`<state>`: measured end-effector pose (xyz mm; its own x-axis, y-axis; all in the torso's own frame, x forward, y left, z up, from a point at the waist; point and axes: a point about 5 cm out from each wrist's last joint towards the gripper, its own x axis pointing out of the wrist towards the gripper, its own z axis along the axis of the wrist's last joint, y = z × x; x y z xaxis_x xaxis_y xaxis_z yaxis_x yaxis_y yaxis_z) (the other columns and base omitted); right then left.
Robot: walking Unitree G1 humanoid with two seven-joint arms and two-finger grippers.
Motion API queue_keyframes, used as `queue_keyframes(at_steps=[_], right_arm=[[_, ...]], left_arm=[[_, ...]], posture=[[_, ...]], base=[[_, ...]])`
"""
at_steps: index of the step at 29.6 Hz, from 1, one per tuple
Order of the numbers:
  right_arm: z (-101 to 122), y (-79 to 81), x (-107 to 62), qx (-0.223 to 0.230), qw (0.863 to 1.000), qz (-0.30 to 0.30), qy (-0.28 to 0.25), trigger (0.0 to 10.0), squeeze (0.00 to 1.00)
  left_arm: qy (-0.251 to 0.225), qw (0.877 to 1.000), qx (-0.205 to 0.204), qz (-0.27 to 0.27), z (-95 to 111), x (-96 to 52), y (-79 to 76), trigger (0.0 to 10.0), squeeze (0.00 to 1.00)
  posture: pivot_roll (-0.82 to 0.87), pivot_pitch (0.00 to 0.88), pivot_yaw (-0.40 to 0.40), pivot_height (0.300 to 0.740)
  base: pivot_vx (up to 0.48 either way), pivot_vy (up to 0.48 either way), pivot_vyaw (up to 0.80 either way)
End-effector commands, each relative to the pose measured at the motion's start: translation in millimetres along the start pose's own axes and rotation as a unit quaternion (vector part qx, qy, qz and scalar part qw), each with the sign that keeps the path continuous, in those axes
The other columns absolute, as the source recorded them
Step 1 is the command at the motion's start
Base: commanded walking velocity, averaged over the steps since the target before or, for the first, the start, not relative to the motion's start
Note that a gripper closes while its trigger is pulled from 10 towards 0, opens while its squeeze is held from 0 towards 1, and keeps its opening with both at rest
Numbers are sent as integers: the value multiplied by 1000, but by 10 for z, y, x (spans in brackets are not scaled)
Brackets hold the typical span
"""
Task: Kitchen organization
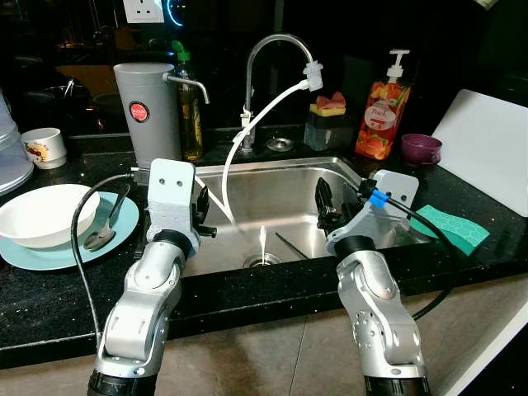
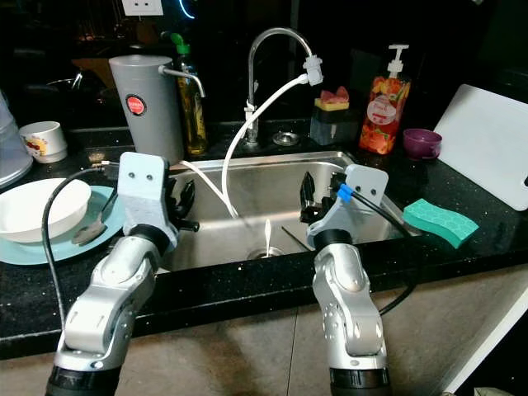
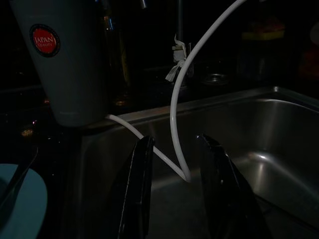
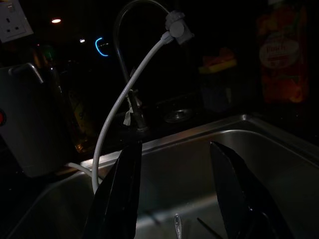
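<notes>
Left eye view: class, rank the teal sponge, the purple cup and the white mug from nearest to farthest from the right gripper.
1. Teal sponge, on the counter just right of the right gripper.
2. Purple cup, farther back right.
3. White mug, far left.

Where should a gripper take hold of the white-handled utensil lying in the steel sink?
Probably by the white handle, coming straight down from above: the white-handled utensil lies flat beside the drain, and the open right gripper hovers close to it.

sink: brushed steel | counter: glossy black speckled stone | sponge: matt textured teal
</notes>
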<state>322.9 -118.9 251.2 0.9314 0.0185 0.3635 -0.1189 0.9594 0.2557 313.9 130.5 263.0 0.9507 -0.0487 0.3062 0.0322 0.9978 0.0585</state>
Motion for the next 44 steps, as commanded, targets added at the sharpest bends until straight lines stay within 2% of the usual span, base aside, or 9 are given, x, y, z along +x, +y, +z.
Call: queue_keyframes(at_steps=[1, 44], right_arm=[[-2, 6, 10, 2, 1000, 3, 2, 10000, 0], [7, 16, 29, 1, 1000, 7, 1, 10000, 0]], left_arm=[[4, 1000, -4, -2, -2, -7, -13, 10000, 0], [8, 1000, -3, 0, -31, -14, -15, 10000, 0]], posture=[[173, 71, -15, 740], [175, 64, -18, 740]], base=[[0, 0, 0], [0, 0, 0]])
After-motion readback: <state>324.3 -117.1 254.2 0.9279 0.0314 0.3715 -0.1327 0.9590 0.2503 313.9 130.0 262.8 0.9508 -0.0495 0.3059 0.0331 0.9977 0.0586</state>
